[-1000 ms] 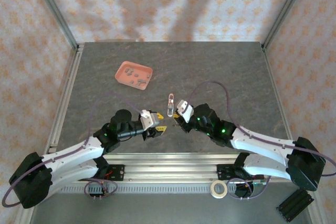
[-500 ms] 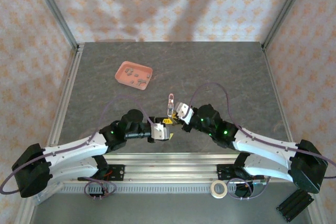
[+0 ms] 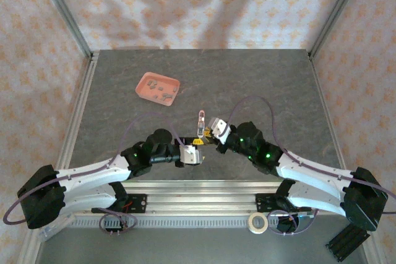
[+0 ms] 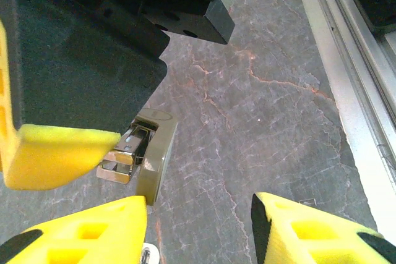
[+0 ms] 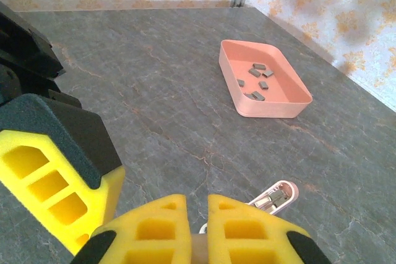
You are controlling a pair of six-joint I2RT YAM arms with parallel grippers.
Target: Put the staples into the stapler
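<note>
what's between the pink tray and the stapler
Nothing. The stretch from the pink tray to the stapler is bare grey table, which shows most clearly in the right wrist view and also in the top view.

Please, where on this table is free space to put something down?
Bare: the right half of the table, and the strip between the salmon-pink tray and the back wall. Crowded: front centre, where the left gripper and right gripper meet at the stapler.
</note>
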